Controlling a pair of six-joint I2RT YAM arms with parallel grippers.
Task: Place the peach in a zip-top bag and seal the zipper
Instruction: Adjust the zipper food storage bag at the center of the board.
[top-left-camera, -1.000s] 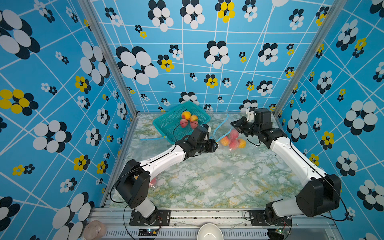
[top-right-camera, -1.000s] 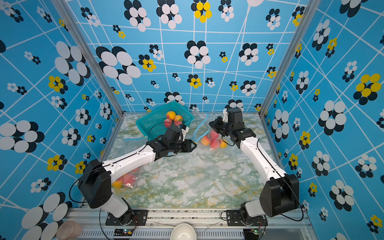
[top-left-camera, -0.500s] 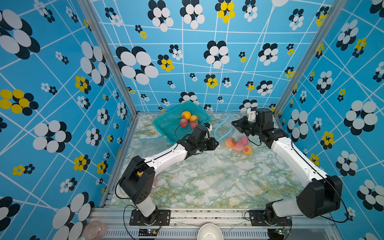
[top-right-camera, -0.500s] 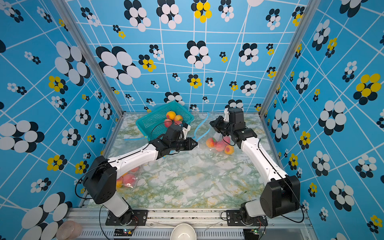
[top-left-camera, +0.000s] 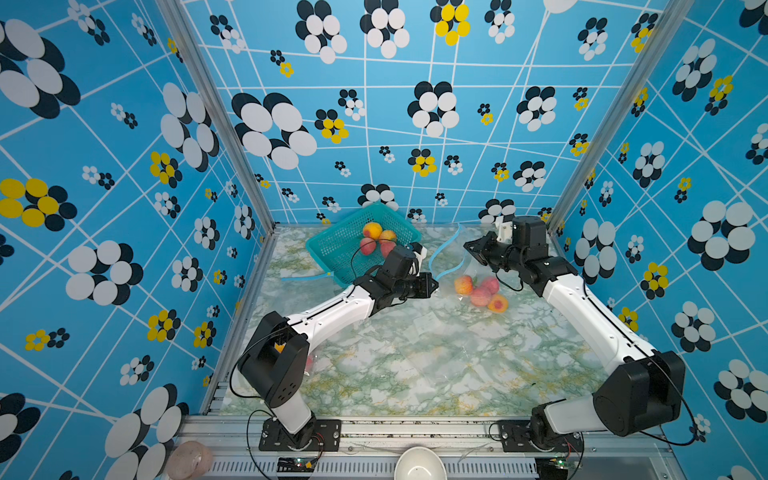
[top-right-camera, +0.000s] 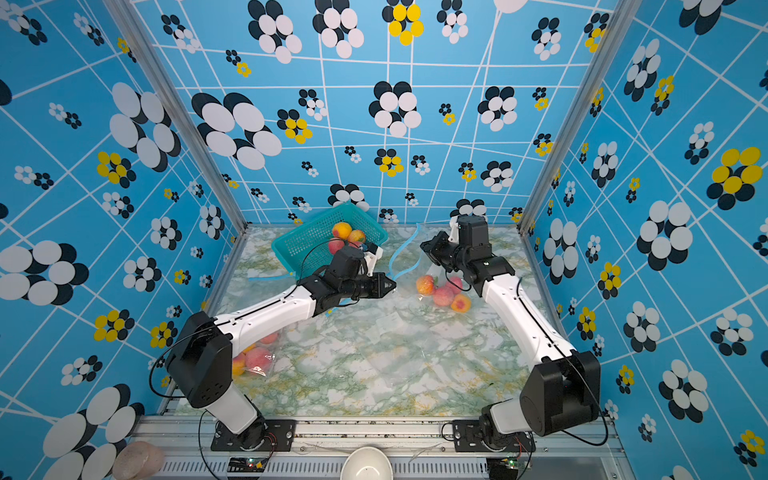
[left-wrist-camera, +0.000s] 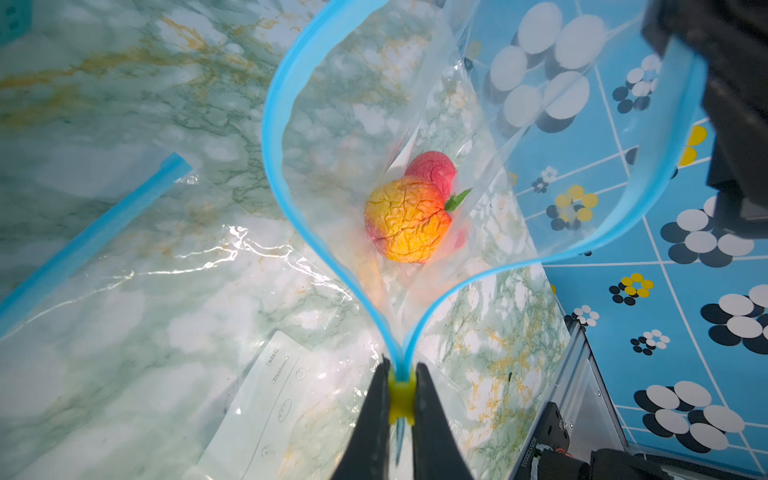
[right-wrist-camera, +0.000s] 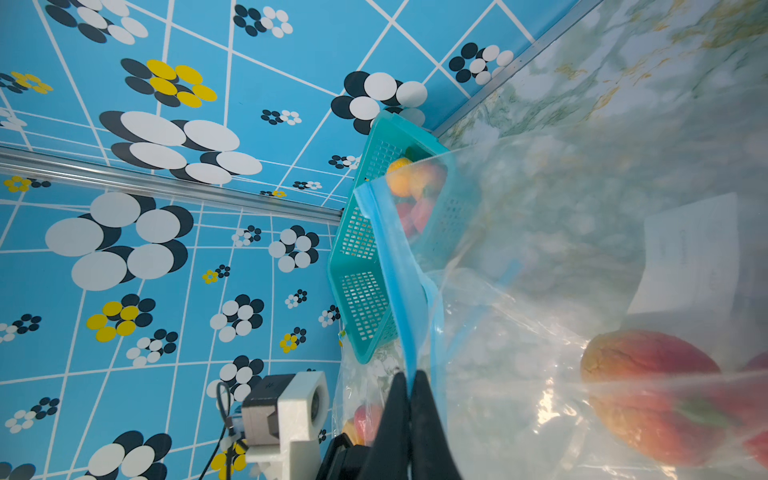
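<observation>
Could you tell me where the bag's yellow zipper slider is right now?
In the left wrist view the yellow slider is pinched in the left gripper, at the joined end of the blue zipper track, with the bagged peaches beyond it.

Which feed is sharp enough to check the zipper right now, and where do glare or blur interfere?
Left wrist: yellow slider and blue zipper crisp, glare streaks on spare bag. Right wrist: peach soft behind hazy film. In both top views: even light, held bag barely visible.
</observation>
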